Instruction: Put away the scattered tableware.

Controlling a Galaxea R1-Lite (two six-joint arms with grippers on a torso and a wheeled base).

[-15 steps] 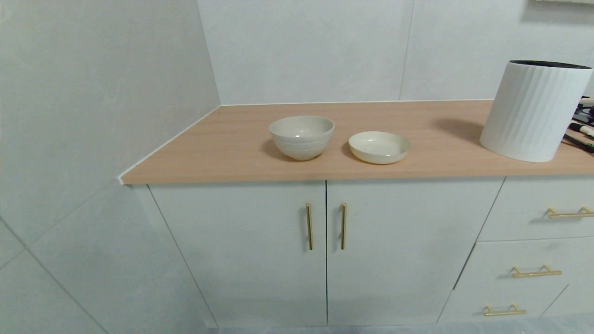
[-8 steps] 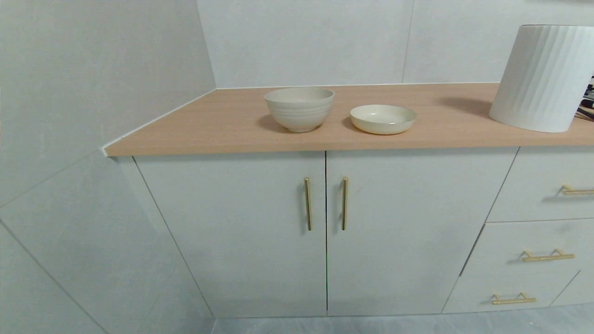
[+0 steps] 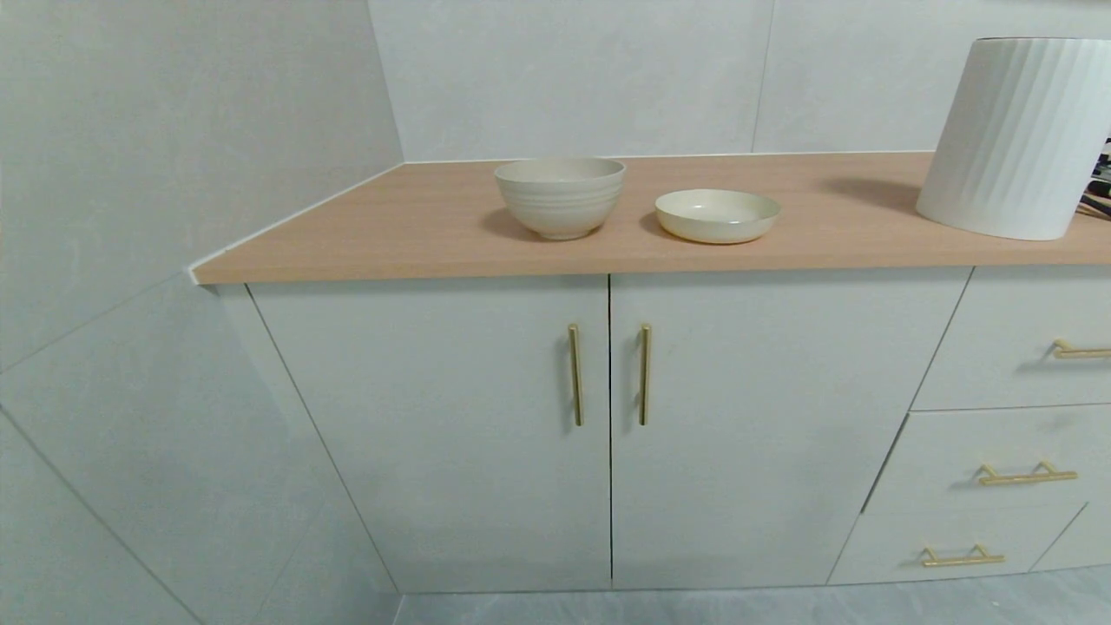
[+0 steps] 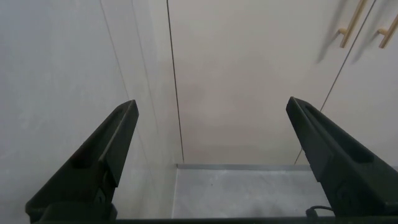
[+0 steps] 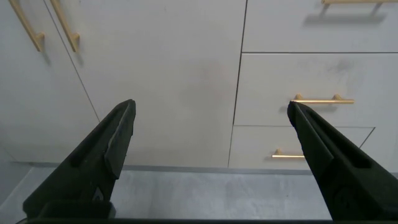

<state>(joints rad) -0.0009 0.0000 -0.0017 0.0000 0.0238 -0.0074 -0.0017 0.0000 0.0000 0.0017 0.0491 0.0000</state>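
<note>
1. The cabinet (image 3: 434, 434) fills the near, low part of the scene. Its two doors are closed and meet at a centre seam. A stack of drawers (image 3: 998, 451) stands to their right, also closed. Judged from the task, this is the likely storage, so a door would have to open before anything goes in.
2. The desk (image 3: 417, 234) is the wooden top running across the cabinet, with its left end against the tiled wall. It carries all the tableware.
3. A tall white ribbed container (image 3: 1015, 139) stands upright at the right end of the desk, well apart from the dishes and out of the way of a reach.
4. The bowl (image 3: 561, 197), deep and grey-white, sits upright on the desk above the left door, near the front edge where an arm can get to it.
5. The shallow dish (image 3: 717, 215), cream-coloured, lies just to the right of the bowl. The two are apart, not touching, so each can be lifted alone.
6. The left jaws are spread wide and hold nothing. They hang low in front of the left door, with the floor below them. The right jaws are equally wide and empty, low before the seam between the right door and the drawers. Neither is near the tableware.
7. Two slim brass handles (image 3: 575, 375) (image 3: 644, 375) run vertically either side of the door seam, and they look like the first thing to grasp.
</note>
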